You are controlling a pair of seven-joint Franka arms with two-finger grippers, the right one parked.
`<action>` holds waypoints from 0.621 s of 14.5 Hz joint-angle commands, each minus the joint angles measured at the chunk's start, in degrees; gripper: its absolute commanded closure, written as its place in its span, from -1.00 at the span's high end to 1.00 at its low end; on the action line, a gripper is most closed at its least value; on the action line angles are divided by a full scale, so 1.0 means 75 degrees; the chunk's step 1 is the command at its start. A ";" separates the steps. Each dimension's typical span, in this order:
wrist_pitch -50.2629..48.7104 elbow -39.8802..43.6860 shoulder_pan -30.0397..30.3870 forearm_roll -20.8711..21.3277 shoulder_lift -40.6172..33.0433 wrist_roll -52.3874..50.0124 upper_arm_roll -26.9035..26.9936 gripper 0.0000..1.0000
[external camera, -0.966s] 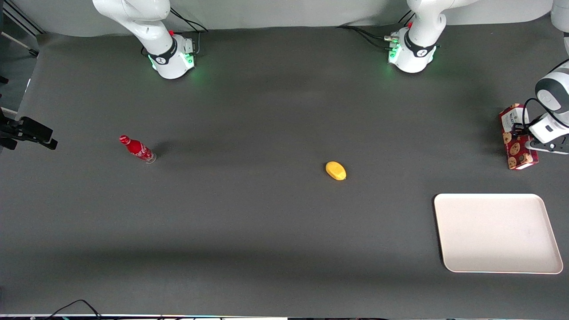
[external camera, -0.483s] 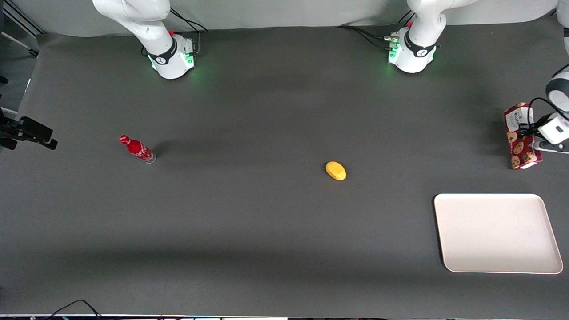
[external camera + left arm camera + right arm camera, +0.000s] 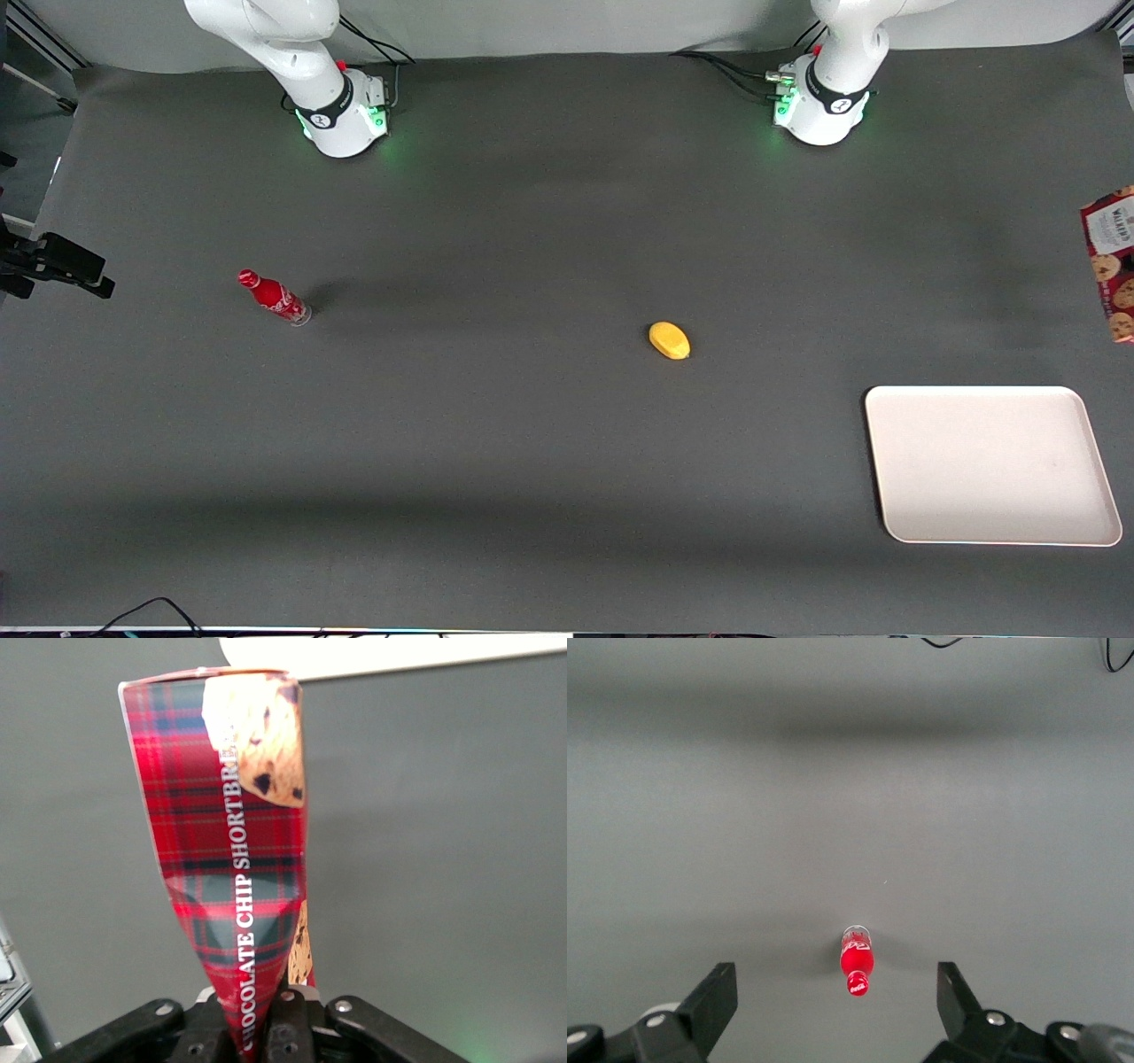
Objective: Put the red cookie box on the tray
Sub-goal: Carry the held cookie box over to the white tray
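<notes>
**Left gripper clamping the box above the table**

We are holding our left arm out toward its own end of the table, so far out that in the front view only its base is showing, and the wrist and hand are lying outside the frame. In the wrist view our gripper (image 3: 257,1028) is pinching the narrow end of the red cookie box (image 3: 232,850), with both black fingers (image 3: 288,1028) pressing against the carton's sides. We are keeping the hand lifted off the table, with the box jutting straight out from the fingers.
</notes>
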 commanded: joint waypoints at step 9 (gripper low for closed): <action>-0.1365 0.5650 -0.0137 -0.0127 0.3348 -0.0855 -0.0489 -1.00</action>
